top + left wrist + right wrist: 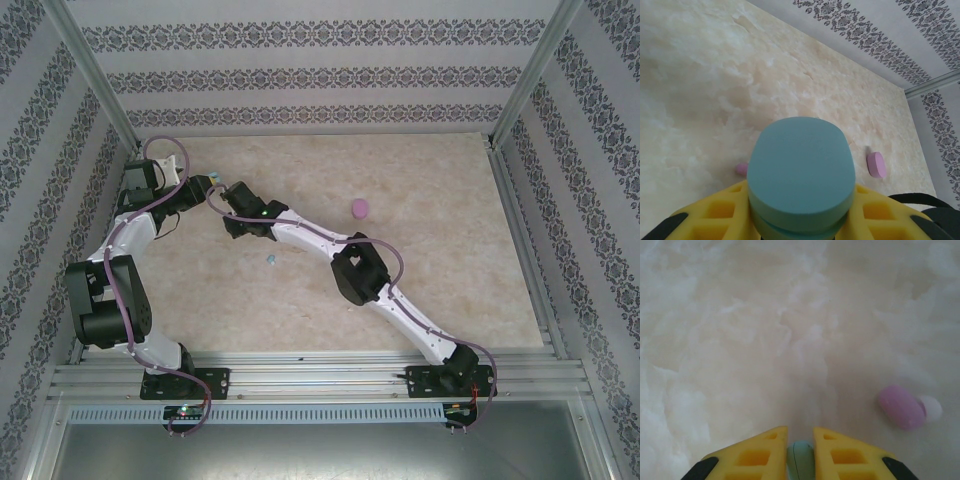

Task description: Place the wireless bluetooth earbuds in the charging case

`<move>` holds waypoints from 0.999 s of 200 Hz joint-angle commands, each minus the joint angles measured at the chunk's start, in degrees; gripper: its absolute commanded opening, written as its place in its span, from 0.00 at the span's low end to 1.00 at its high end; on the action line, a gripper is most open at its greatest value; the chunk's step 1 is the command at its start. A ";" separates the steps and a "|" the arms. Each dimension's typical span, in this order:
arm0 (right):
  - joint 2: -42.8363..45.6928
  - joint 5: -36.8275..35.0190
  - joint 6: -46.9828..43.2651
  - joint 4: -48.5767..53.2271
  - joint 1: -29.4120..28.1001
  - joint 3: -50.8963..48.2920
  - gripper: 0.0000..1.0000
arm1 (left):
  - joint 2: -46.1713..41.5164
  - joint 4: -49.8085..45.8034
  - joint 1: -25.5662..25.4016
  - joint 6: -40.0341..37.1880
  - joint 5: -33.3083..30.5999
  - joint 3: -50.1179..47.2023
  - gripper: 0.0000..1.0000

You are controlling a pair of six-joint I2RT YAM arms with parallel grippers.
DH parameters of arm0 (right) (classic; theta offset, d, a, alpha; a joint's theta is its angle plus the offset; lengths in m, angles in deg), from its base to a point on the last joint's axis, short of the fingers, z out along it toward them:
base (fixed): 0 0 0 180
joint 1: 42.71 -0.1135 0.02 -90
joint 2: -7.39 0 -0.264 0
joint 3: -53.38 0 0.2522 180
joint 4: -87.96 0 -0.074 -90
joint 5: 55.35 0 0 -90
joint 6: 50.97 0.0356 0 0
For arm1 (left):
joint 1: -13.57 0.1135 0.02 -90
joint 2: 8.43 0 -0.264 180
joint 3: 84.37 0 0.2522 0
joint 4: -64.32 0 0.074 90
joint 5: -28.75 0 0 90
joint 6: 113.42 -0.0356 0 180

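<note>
My left gripper (801, 205) is shut on a light blue oval charging case (801, 175), whose flat face fills the near part of the left wrist view. My right gripper (800, 440) is shut on a tiny light blue earbud (801, 461), pinched between its yellow fingers just above the table. A pink-purple earbud (901, 406) with a pale tip lies on the table to the right of those fingers, and it shows again as a pink earbud (741, 168) left of the case. From above, the left gripper (208, 186) and right gripper (229, 200) meet at the table's far left.
A pink oval case (359, 208) lies alone on the marbled table (430, 260), right of both grippers; the same pink case (876, 165) lies flat. A small light blue bit (268, 259) lies beside the right arm. Patterned walls and metal rails enclose the table.
</note>
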 commanded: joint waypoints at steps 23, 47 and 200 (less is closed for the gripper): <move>8.86 -1.08 -1.53 4.57 -0.30 -11.43 0.16 | -3.27 1.72 0.33 -0.01 1.90 -1.62 0.16; 15.16 -1.92 -1.80 2.52 -0.19 -22.10 0.16 | -4.03 1.98 0.33 -0.25 3.26 -2.78 0.16; 76.08 4.73 5.02 -5.89 2.47 -76.80 0.35 | -18.53 7.65 -19.34 -21.17 19.41 -14.47 0.17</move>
